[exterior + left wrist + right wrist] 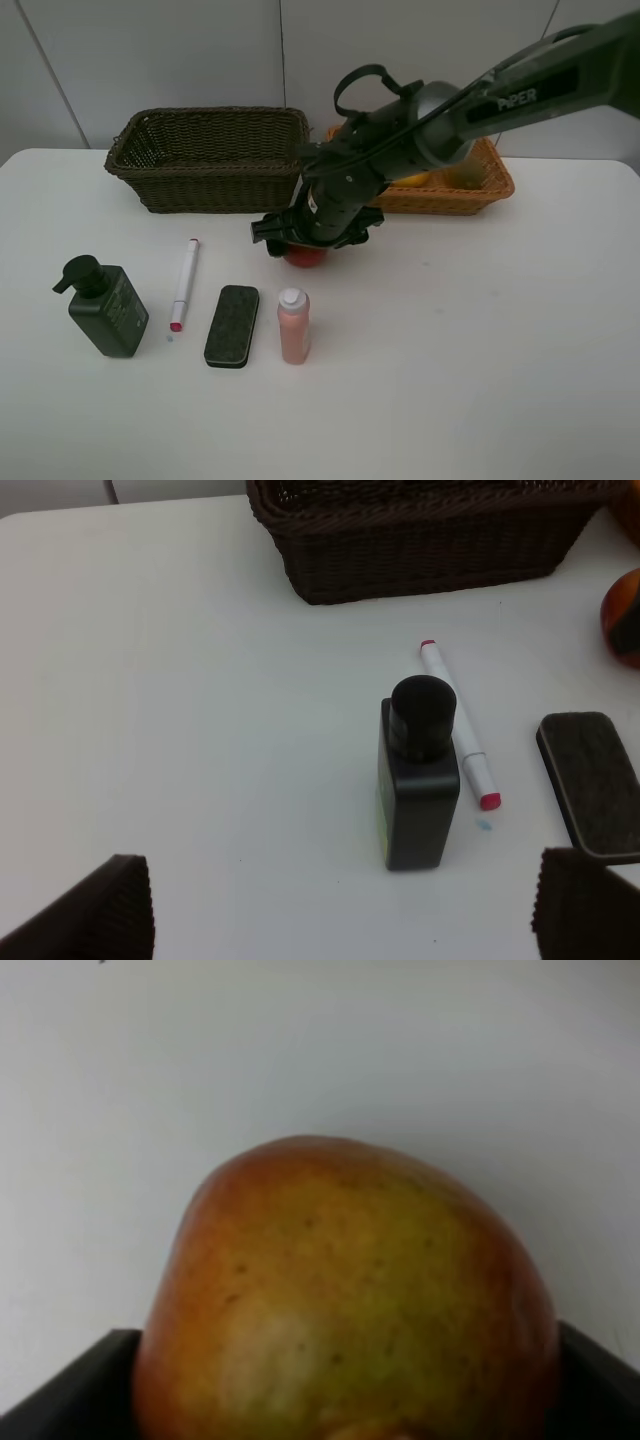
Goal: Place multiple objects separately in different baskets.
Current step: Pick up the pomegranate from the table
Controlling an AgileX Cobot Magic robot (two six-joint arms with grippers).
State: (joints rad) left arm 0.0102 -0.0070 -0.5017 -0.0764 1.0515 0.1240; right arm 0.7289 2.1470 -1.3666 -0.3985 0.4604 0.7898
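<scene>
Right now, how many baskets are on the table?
2. The dark green-brown basket sits at the back left of the table. The orange-tan basket sits at the back right, partly hidden behind the right arm. No other basket shows.

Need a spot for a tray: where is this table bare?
Bare: right half of the white table, before the orange-tan woven basket. Crowded: front left, with dark green pump bottle, pink-tipped white marker, dark eraser pad, small pink bottle; centre, right gripper over red round fruit.
</scene>
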